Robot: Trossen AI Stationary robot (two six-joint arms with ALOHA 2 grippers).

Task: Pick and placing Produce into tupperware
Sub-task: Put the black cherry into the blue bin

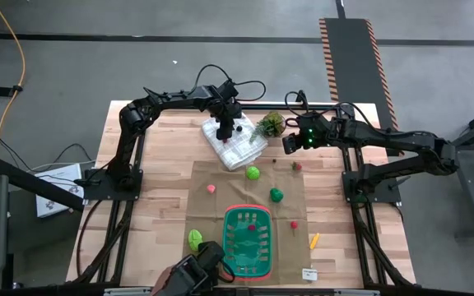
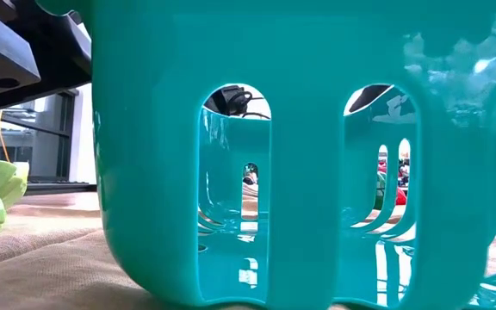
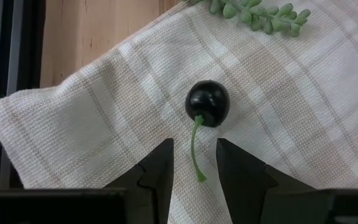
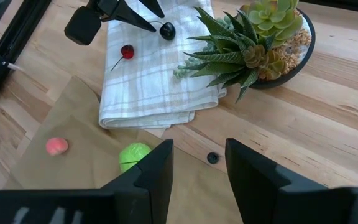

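A black toy cherry (image 3: pixel 207 102) with a green stem lies on the folded white checked cloth (image 3: pixel 104 118). My left gripper (image 3: pixel 193 163) is open just above the cloth, one finger on each side of the stem, short of the fruit. A red cherry (image 4: pixel 127 51) lies on the cloth beside it. My right gripper (image 4: pixel 199 168) hovers open near the brown mat's far edge, close to a green ball (image 4: pixel 134 155) and a small dark piece (image 4: pixel 56 145). The green basket (image 1: pixel 248 242) stands on the mat's near part with a small red piece (image 1: pixel 252 228) in it.
A potted succulent (image 4: pixel 260 37) stands by the cloth, between the two arms. On the mat lie another green piece (image 1: pixel 277 194), a red one (image 1: pixel 294 224), a yellow-orange one (image 1: pixel 313 240) and a light green one (image 1: pixel 194 239). The basket wall (image 2: pixel 300 155) fills the low view.
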